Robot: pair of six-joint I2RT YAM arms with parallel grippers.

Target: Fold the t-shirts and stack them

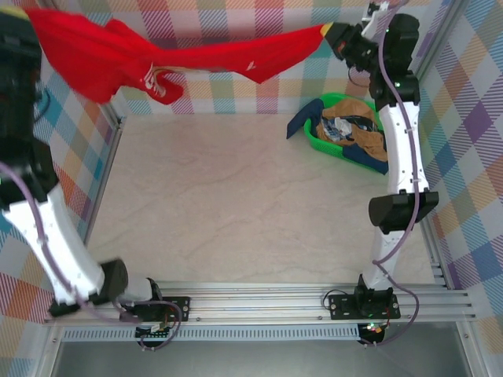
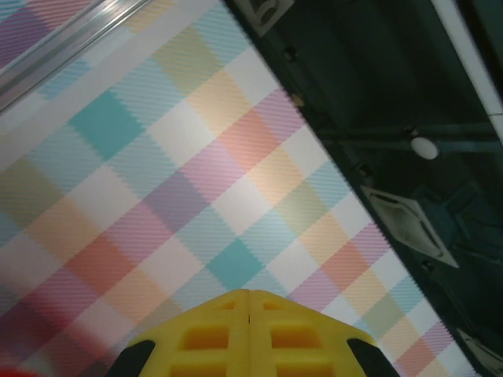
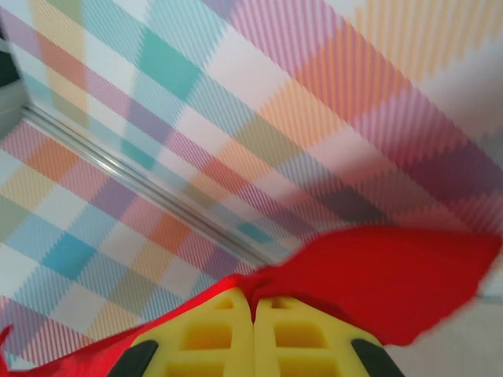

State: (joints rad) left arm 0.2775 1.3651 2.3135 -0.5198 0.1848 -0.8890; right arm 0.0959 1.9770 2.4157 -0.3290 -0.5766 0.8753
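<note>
A bright red t-shirt (image 1: 196,55) is stretched in the air across the back of the cell, bunched and hanging at its left end. My right gripper (image 1: 327,33) is shut on its right end; in the right wrist view the red cloth (image 3: 377,275) is pinched between the yellow fingers (image 3: 204,338). My left gripper (image 1: 27,17) is raised at the top left where the shirt's other end hangs. In the left wrist view its yellow fingers (image 2: 204,338) are pressed together, with a sliver of red at the bottom left corner. Tan-brown (image 1: 361,129), navy (image 1: 299,122) and white-patterned (image 1: 339,129) shirts lie in the basket.
The green plastic basket (image 1: 324,145) stands at the back right of the beige table (image 1: 236,212), beside the right arm (image 1: 401,149). Checked walls close in the left, back and right sides. A metal rail (image 1: 259,294) runs along the near edge.
</note>
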